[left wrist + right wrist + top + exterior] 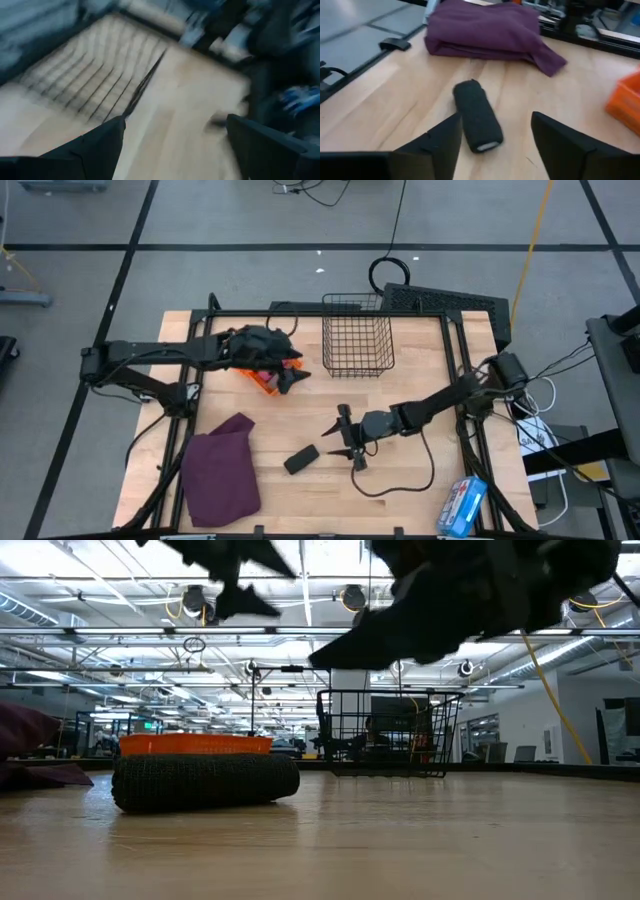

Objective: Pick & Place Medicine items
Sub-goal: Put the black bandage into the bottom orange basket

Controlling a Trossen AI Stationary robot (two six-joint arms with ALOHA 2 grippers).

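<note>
Near the black roll [476, 117], the right hand [495, 137] hangs spread wide, holding nothing.

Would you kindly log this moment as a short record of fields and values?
left gripper: open, above the orange tray
right gripper: open, facing the black roll
wire basket: upright, far side of the table
maroon cloth: bunched up, near the left edge
blue-and-white packet: right near corner
medicine bottles: none visible
</note>
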